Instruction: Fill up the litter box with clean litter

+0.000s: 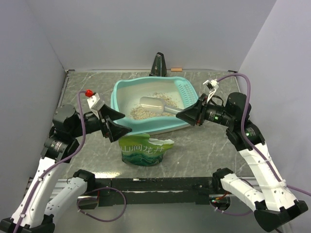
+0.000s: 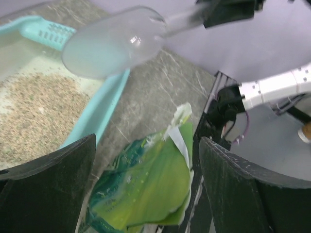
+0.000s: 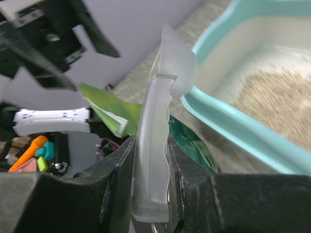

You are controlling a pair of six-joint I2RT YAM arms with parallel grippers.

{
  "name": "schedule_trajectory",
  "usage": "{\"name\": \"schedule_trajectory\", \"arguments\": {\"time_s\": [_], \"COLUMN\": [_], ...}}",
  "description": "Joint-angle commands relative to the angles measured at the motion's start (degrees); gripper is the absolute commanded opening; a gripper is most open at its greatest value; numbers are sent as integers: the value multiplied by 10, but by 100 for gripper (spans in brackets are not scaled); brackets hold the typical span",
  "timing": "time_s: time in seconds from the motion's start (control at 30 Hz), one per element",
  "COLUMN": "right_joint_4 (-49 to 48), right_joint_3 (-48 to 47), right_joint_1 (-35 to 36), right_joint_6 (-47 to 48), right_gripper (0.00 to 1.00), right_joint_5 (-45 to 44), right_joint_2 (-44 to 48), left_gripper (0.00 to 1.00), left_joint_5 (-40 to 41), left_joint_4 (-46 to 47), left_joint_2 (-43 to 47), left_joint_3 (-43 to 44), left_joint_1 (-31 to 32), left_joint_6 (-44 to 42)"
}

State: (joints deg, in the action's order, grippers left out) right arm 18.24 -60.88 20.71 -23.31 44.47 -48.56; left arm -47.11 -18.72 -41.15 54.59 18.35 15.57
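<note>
Your right fingers [image 3: 114, 204] are clamped on the handle of the clear scoop [image 1: 154, 103]. Its bowl is out over the litter box [image 1: 146, 80] and looks empty, so you're likely between 2 loads. Your left fingers [image 2: 48, 187] stand wide apart around nothing, just above the green bag [image 1: 146, 150], probably leaving its torn mouth free for the scoop. The bag sits on the counter [image 1: 209, 150] just in front of the box. The clean litter [image 1: 146, 111] is 1 thin heap mid-box, fill not done.
</note>
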Motion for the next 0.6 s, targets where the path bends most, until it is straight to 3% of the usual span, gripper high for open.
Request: {"name": "schedule_trajectory", "arguments": {"time_s": [0.0, 0.27, 0.43, 0.53, 0.57], "right_joint_4": [205, 389, 446, 468, 470], "right_joint_3": [-80, -181, -217, -219, -216], "right_joint_1": [3, 4, 5, 6, 8], "right_joint_6": [84, 143, 146, 143, 143], "right_gripper": [0, 0, 0, 0, 0], "right_joint_5": [-65, -77, -87, -90, -90], "right_joint_2": [-6, -2, 11, 21, 24], "left_gripper": [90, 93, 92, 88, 82], "left_joint_5": [-55, -33, 24, 41, 56], "left_joint_4": [-40, -29, -37, -40, -40], "left_joint_2": [26, 102, 101, 78, 65], "left_joint_3": [-21, -81, -94, -98, -98], "left_joint_1": [0, 23, 59, 68, 70], "left_joint_6": [-47, -59, -67, -70, -70]}}
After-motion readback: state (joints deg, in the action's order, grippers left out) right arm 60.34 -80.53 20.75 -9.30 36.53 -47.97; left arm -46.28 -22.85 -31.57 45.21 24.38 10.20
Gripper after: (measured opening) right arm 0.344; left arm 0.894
